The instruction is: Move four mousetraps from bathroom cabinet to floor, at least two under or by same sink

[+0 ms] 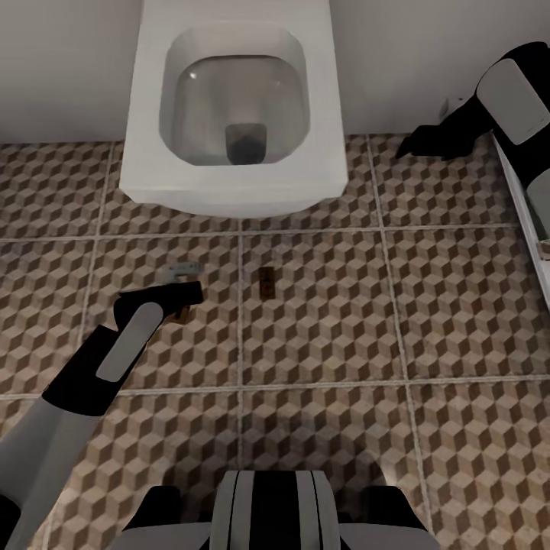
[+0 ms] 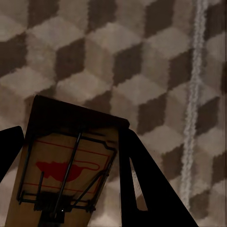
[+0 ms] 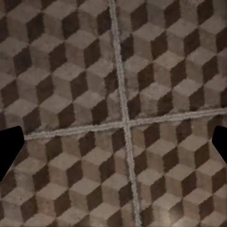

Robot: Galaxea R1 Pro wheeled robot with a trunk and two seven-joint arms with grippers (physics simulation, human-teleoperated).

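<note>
A white sink [image 1: 153,164] hangs over the cube-patterned bathroom floor [image 1: 328,321]. One mousetrap [image 1: 266,283] lies flat on the tiles just in front of the sink. My left gripper [image 1: 183,300] is low over the floor to its left, shut on another mousetrap [image 1: 181,314]. In the left wrist view this mousetrap [image 2: 66,165] shows its tan board, red print and wire bar, between the dark fingers [image 2: 146,189] of the left gripper [image 2: 73,132], close above the tiles. My right gripper [image 1: 428,141] hovers at the far right, open and empty, its right wrist view [image 3: 113,142] looking down on bare tiles.
A small grey shape [image 1: 183,269] on the far side of my left gripper is part of the gripper. A white ledge [image 1: 527,214] runs along the right edge. The wall [image 1: 61,69] stands behind the sink. My own base [image 1: 267,512] fills the bottom.
</note>
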